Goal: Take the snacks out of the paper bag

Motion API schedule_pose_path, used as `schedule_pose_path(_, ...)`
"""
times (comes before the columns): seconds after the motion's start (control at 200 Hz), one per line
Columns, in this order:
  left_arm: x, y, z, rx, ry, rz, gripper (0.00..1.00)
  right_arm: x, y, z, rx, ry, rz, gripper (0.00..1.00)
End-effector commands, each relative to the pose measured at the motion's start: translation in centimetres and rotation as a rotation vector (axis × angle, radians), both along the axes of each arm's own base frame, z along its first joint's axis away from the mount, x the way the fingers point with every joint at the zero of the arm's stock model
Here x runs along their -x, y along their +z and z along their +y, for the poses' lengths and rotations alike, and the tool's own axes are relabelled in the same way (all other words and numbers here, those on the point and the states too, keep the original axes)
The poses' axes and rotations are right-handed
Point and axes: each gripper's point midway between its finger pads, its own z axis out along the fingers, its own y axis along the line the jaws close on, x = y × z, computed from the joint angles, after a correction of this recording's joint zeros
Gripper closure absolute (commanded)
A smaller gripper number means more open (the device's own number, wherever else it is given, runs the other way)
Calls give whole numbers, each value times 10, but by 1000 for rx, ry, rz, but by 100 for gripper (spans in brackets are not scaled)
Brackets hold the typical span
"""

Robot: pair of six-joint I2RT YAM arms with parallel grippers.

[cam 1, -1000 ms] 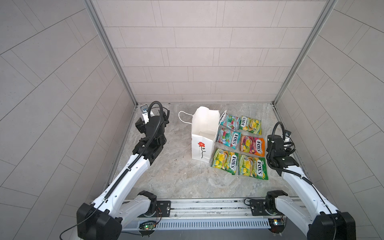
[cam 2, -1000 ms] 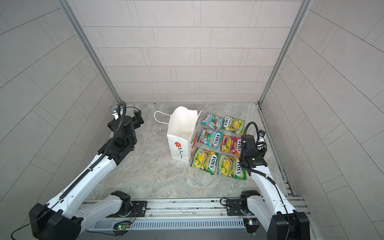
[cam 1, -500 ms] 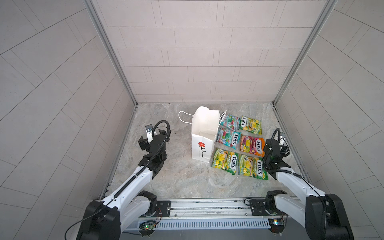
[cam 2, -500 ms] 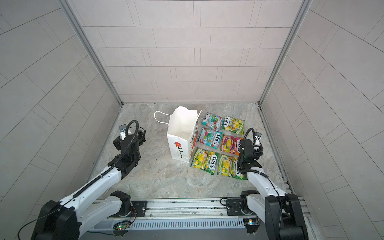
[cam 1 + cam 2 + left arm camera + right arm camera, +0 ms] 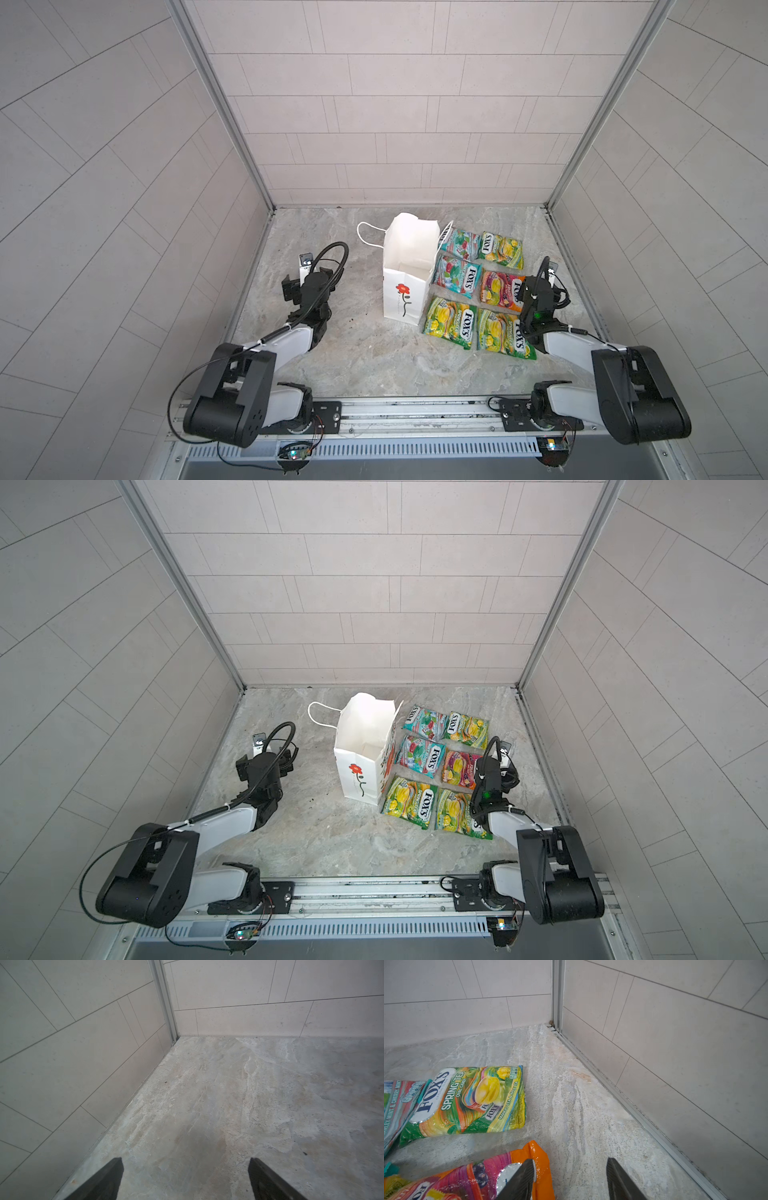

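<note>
Right jaws: partly open, nothing between them. Hang at the right edge of the orange-red packet (image 5: 467, 1182). One finger (image 5: 519, 1182) over that packet's corner, the other over bare worktop (image 5: 581, 1115). Touching or not: cannot tell.

Left jaws: wide open, nothing held. Sit low over bare worktop close to the left wall (image 5: 62, 1064), well apart from the paper bag (image 5: 405, 286).

Paper bag: stands upright in the middle, mouth open, only white paper seen inside.

Snacks (image 5: 419, 757): all six lie flat on the worktop just right of the bag, two across and three deep. Far row: teal, then the far green-yellow packet (image 5: 463, 1101). Middle row: teal, then the orange-red packet. Near row: two green-yellow.

Room: only a thin bare strip between the packets and the right wall (image 5: 675, 1053). Lots of bare worktop left of the bag and along the near rail (image 5: 415, 411).
</note>
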Motion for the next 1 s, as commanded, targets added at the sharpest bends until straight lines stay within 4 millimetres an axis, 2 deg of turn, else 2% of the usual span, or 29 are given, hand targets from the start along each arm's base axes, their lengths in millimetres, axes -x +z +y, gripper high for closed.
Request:
schedule_pose_path(0.0,-12,0,-13,26,-127,-69,0,-18,8,11,24,91,-16,42)
schedule_pose_path(0.105,-16,2,-12,43,-154,-115,0,-25,8,17,12,129,-22,40)
schedule_pose_path(0.12,-11,-7,-11,45,-156,-101,0,-25,9,17,13,134,-28,40)
schedule_pose_path(0.3,-16,-17,-10,80,-192,-103,0,-29,15,27,52,206,-125,38)
schedule_pose_path(0.58,-21,-38,-10,88,-196,-49,0,-37,0,34,47,254,-103,37)
schedule_pose_path(0.601,-27,-31,-9,91,-192,-58,0,-38,-1,35,48,263,-102,37)
schedule_pose_path(0.771,-30,-33,8,86,-79,-28,0,-42,-10,41,52,299,-108,36)
schedule_pose_path(0.891,-27,-31,15,84,-35,-46,0,-46,-13,40,50,286,-71,23)
schedule_pose_path(0.911,-26,-31,15,84,-32,-48,0,-47,-13,40,49,290,-64,4)
schedule_pose_path(0.921,-26,-31,15,84,-32,-52,0,-47,-14,40,48,289,-61,2)
schedule_pose_path(0.991,-25,-31,15,85,-35,-54,0,-49,-14,40,50,287,-53,1)
